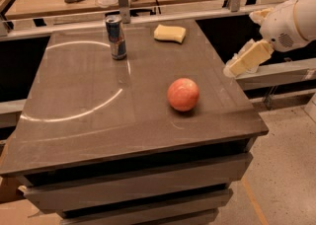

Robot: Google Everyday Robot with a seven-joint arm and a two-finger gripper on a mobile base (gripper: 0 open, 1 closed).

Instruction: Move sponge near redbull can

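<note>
1. Sponge (170, 33) lies flat by the table's (74, 120) far edge. The redbull can (116, 37) stands upright to its left, apart from it.
2. Gripper (245, 61) hangs just off the right edge, touching nothing; open.
3. Ball (183, 94) sits near the right edge, likely to be passed on the reach.

An orange-pink ball (183, 94) rests on the dark grey table (89, 145), at about 4 o'clock from the tabletop's centre. A thin white arc (74, 114) curves across the 9 o'clock half. A cluttered wooden workbench (44, 3) stands beyond the 12 o'clock edge, and the gripper (241, 63) hangs just off the 3 o'clock edge.
</note>
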